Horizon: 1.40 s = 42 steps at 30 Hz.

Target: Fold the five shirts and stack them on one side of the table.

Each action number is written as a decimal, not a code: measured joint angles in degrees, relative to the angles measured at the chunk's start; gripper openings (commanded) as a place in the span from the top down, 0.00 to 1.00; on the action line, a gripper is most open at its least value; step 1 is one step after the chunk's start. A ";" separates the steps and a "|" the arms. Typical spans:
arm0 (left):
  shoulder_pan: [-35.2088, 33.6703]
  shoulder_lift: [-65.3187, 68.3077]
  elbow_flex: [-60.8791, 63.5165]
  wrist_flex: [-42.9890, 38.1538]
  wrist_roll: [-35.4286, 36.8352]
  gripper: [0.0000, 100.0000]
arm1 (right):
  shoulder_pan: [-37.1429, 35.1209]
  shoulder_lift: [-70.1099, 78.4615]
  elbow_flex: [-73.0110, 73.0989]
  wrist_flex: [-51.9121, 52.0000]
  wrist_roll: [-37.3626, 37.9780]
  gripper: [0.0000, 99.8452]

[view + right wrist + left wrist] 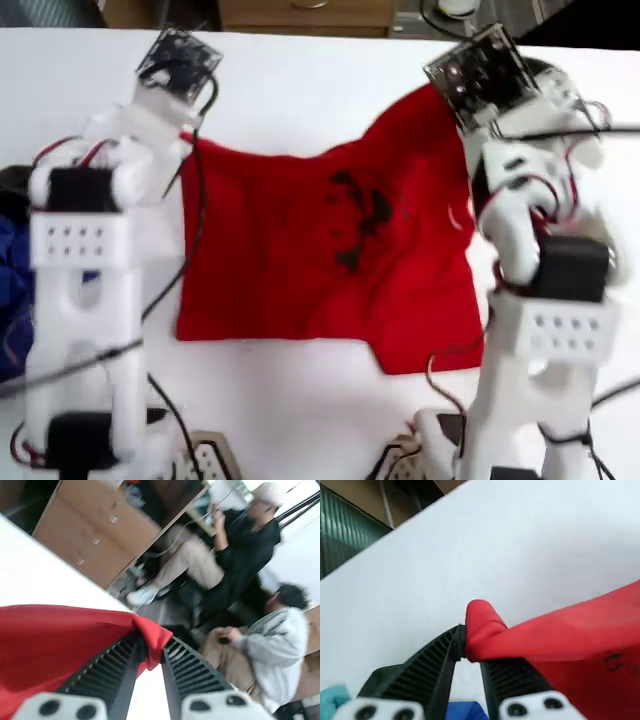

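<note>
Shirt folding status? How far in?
Done: nothing I can confirm. In hand: red shirt spread on the table, left tool and right tool each shut on a far corner. Left: fold it and the rest; blue cloth at the edge, can't tell if folded.

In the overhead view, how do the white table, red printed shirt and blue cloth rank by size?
White table, largest.
Red printed shirt, second.
Blue cloth, smallest as seen, though partly cut off by the picture's edge.
</note>
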 measured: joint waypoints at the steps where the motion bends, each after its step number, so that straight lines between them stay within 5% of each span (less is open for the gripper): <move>1: 0.00 1.76 0.00 -0.70 0.09 0.97 | 0.00 0.97 1.49 -0.79 0.00 0.98; 14: -2.64 21.63 -10.29 -0.79 0.09 0.97 | 0.00 17.67 6.42 -10.11 0.00 0.98; 28: -2.90 41.49 -26.29 9.32 0.26 0.97 | 1.85 29.71 6.42 -13.27 0.00 0.98; 42: -1.76 44.84 -44.57 26.64 0.35 0.97 | 2.11 25.58 5.45 -7.21 0.26 0.98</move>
